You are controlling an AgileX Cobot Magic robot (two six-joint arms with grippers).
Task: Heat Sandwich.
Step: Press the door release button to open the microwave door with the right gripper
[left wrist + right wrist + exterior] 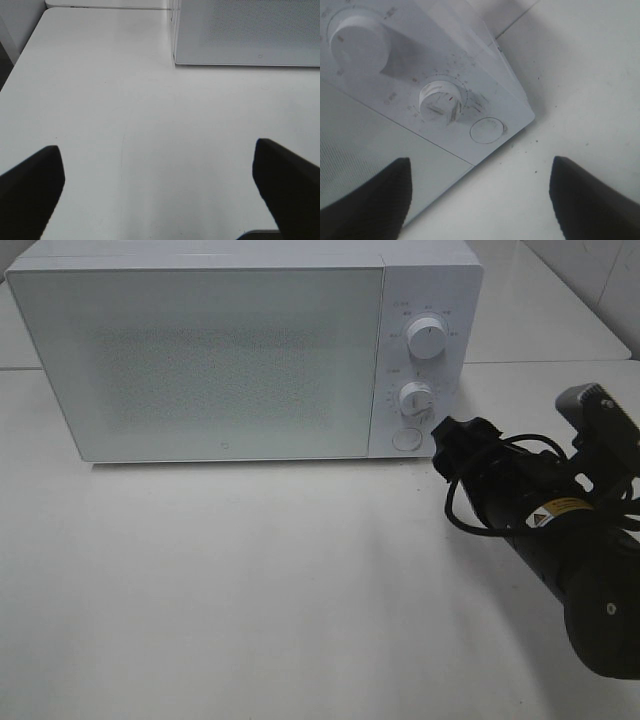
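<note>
White, smooth bench (250, 580) shows no sandwich; it may sit behind the shut, frosted door of the microwave (220, 360), which hides the inside. Right hand (480, 200), jaws wide and empty, faces the ribbed lower dial (442, 102) and flat round button (487, 131); I'd centre squarely on one before closing. Left hand (160, 195) hangs open over the bench.
</note>
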